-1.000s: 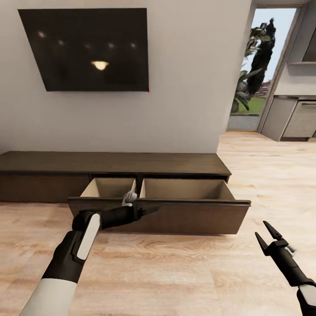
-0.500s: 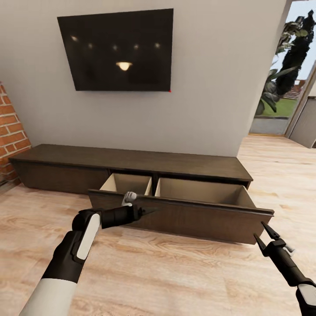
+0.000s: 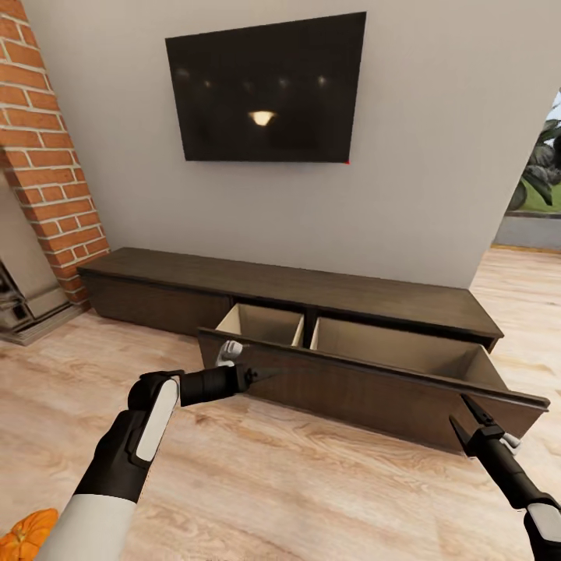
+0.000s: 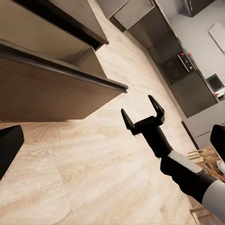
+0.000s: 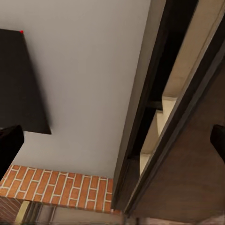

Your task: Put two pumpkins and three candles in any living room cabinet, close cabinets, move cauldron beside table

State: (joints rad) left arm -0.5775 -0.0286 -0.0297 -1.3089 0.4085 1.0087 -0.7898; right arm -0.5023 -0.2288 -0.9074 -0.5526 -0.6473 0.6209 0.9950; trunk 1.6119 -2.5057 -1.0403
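Dark wooden cabinet (image 3: 312, 292) against the wall, drawer (image 3: 374, 374) pulled out, showing no contents. Orange pumpkin (image 3: 27, 534) on the floor beside the left arm. Left gripper (image 3: 261, 375): spread; right gripper (image 4: 143, 112) spread, holding nothing. Likely step: fetching; next, reach the pumpkin.

Matt dark wood cabinet (image 3: 327, 288) on pale, grained wood floor (image 3: 312, 483).

Cabinet (image 3: 312, 292): against the wall, below the television (image 3: 269, 89), drawer pulled out.
Brick column (image 3: 48, 148): left of the cabinet.
Pumpkin (image 3: 25, 534): on the floor, near left.
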